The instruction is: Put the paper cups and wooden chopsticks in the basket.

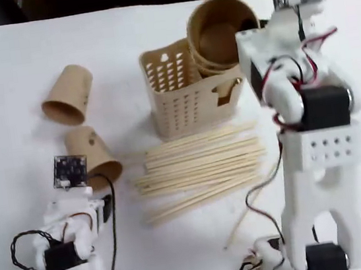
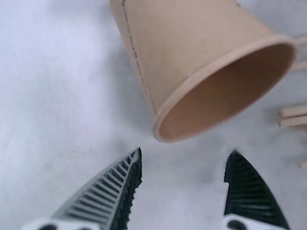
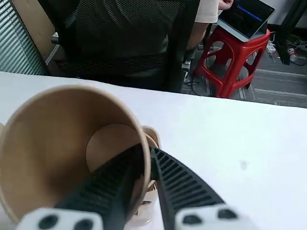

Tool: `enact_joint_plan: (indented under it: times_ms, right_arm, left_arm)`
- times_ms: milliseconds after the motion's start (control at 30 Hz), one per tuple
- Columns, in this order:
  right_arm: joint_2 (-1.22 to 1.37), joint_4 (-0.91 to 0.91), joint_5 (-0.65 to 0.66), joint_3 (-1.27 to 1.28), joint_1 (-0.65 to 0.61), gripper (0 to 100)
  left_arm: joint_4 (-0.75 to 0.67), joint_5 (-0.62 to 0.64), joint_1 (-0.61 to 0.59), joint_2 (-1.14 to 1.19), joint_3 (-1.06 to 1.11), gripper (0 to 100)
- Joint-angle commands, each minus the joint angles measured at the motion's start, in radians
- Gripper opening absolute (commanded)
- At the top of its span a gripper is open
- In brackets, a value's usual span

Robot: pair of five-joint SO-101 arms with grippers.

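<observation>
The right claw (image 3: 146,152) is clenched on the wall of the held cup (image 3: 53,143): one finger is inside the mouth, the other outside, and the rim is pinched between them. In the high view this paper cup (image 1: 219,26) is tilted over the 1 o'clock corner of the basket (image 1: 186,101), with its open mouth turned up toward the camera. The rim of a nested cup (image 1: 200,60) shows tight under it where it meets the basket.

The left claw (image 2: 187,154) is released, its fingers spread wide and gripping nothing. The mouth of the near cup (image 2: 192,62) lies just ahead of the fingertips, not touching them. Seen from above, this cup (image 1: 93,153) lies on its side on the white bench (image 1: 10,57) at 8 o'clock from the basket, its mouth facing roughly 5 o'clock. The far cup (image 1: 68,93) also lies on its side, at 9 o'clock from the basket, with its mouth toward 7 o'clock and apart from the near one.

The wooden chopsticks (image 1: 201,165) lie in a loose bundle at 6 o'clock from the basket, just beside its foot, running from 9 to 3 o'clock. A stray chopstick (image 1: 242,223) lies slanted at 5 o'clock from the bundle
</observation>
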Motion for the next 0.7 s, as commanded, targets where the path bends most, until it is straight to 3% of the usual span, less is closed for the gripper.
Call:
enact_joint_plan:
  times_ms: [0,567,667]
  right_arm:
    - [0.084,0.012,-0.054,-0.158,-0.004,1.5]
    - [0.309,0.087,-0.061,-0.199,0.004,1.9]
    - [0.315,0.107,-0.061,-0.199,-0.005,8.9]
  left_arm:
    - [0.002,-0.008,-0.002,-0.008,-0.005,28]
    - [0.002,-0.008,-0.002,-0.008,-0.005,28]
    - [0.002,-0.008,-0.002,-0.008,-0.005,28]
